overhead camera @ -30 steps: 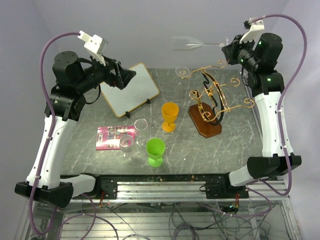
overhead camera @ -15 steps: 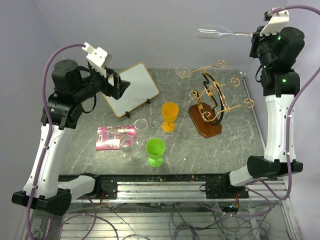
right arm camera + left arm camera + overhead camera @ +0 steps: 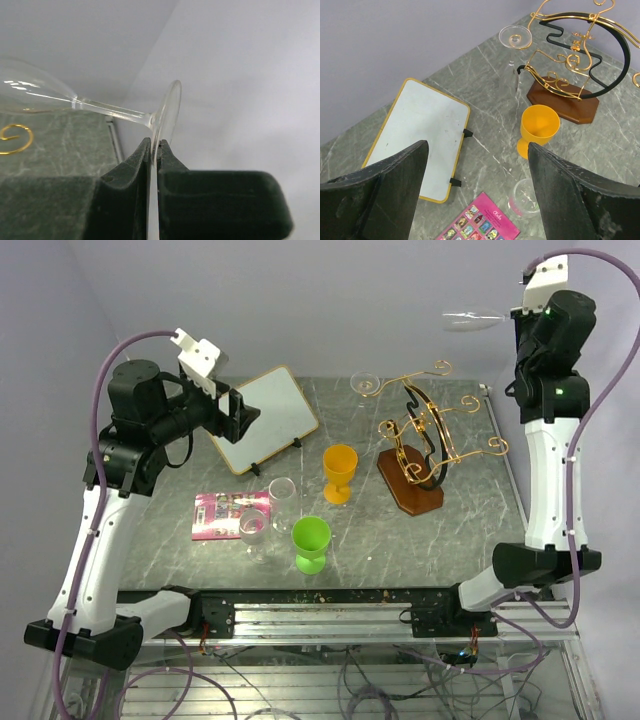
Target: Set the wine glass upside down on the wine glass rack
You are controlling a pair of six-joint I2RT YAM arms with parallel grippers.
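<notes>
My right gripper (image 3: pixel 518 318) is high at the back right, shut on the round foot of a clear wine glass (image 3: pixel 468 318). The glass lies on its side in the air, bowl pointing left, above and behind the rack. In the right wrist view the foot (image 3: pixel 167 117) is pinched between the fingertips (image 3: pixel 143 150). The wine glass rack (image 3: pixel 425 435), gold wire arms around a black centre on a reddish-brown base, stands at the right; it also shows in the left wrist view (image 3: pixel 575 70). A second clear glass (image 3: pixel 364 383) hangs behind it. My left gripper (image 3: pixel 240 412) is open and empty above the whiteboard.
A yellow-framed whiteboard (image 3: pixel 265 418) leans at the back left. An orange goblet (image 3: pixel 339 472), a green goblet (image 3: pixel 310 544), two clear glasses (image 3: pixel 281 492) (image 3: pixel 254 528) and a pink card (image 3: pixel 229 513) stand in the middle and front left.
My right arm has swung further right and upright, carrying the glass on its side rightward and slightly up. The left arm shifted slightly.
</notes>
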